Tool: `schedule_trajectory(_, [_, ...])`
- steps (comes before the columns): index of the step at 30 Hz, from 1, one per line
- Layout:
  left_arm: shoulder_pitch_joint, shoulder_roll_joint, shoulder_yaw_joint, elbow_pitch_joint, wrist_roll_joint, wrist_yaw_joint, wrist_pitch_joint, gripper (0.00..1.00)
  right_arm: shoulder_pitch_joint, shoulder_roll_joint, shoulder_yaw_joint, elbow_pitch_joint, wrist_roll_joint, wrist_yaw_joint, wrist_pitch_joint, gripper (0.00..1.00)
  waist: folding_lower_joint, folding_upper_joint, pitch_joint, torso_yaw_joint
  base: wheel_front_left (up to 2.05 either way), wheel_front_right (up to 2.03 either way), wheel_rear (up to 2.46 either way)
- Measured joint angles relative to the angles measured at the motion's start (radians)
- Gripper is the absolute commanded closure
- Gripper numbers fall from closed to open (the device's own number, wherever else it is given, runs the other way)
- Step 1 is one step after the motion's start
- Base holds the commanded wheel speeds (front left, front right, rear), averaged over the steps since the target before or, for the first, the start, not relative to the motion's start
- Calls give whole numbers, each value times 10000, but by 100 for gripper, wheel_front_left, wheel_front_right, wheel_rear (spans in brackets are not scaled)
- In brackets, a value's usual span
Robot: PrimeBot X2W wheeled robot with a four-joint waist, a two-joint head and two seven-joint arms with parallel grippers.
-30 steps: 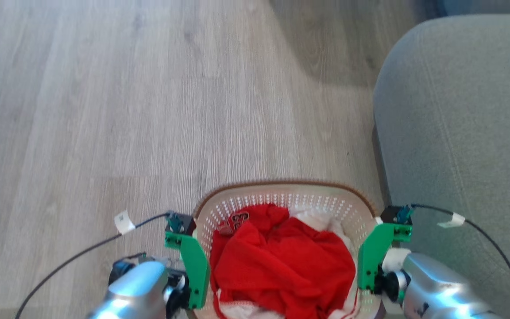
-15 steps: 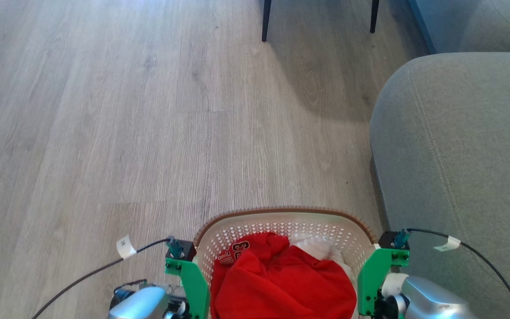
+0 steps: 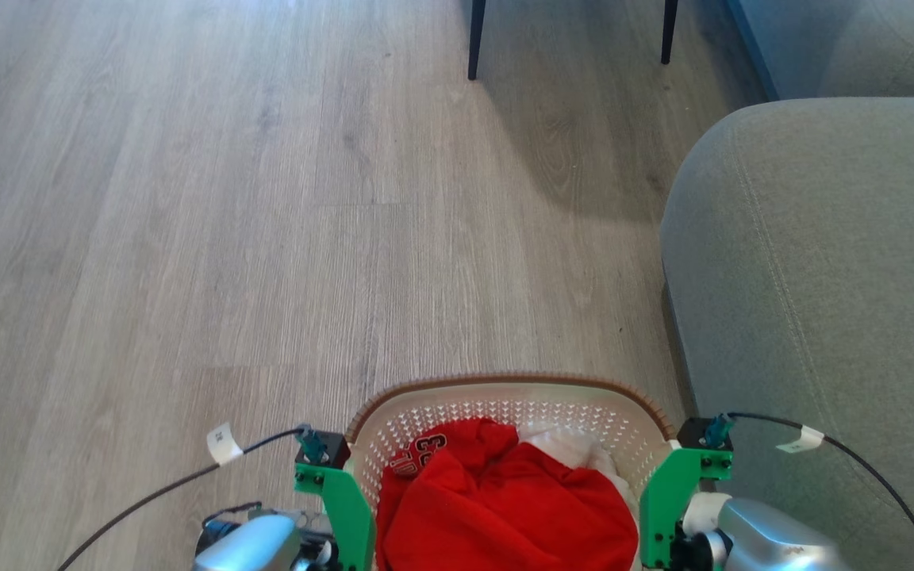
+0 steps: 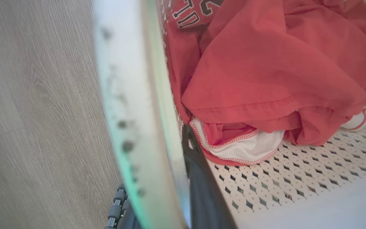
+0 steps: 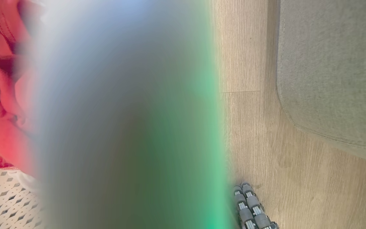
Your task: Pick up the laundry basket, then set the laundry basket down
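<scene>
White perforated plastic laundry basket (image 3: 505,406) with brown woven-look rim is at bottom centre of the head view, between both arms, just beside the grey fabric sofa (image 3: 822,317) on the robot's right. Inside: crumpled red garment (image 3: 505,515) over some white cloth (image 3: 560,440).

Left gripper (image 3: 339,501) is at the basket's left side. The left wrist view shows one dark finger (image 4: 202,190) inside, against the perforated wall, with the rim running across the lens. The outer finger is hidden, but it reads as pinching the basket's side.

Right gripper (image 3: 667,507) is at the right side. The right wrist view is blurred by something pale-green right on the lens, so cannot tell whether it is spread or pressed together.

Pale wood-plank floor (image 3: 187,238) looks well below the rim in both wrist views, with the robot's wheel rollers (image 5: 249,206) underneath. Judgement: basket off the floor, pick-up done. Left to do: lower it and release.
</scene>
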Motion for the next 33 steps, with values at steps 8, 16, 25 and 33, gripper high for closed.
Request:
schedule_trajectory(8, [2, 0, -4, -2, -2, 0, -12, 100, -18, 2, 240, 40, 209, 0, -54, 100, 0, 0, -24, -40, 0, 0, 0])
schedule_trajectory(16, [2, 4, -6, -4, 0, 0, -15, 100, -58, 2, 410, 65, 514, 0, -67, 100, 0, 0, -27, -47, 0, 0, 0])
schedule_trajectory(25, [2, 8, -10, -4, 0, 0, -13, 100, -73, 2, 669, 94, 709, -6, -157, 100, 0, 0, -27, -16, 0, 0, 0])
schedule_trajectory(33, [2, 10, -12, -4, -2, 2, -13, 100, -85, 2, 907, 111, 945, -6, -242, 100, 1, 0, -18, -16, 0, 0, 0])
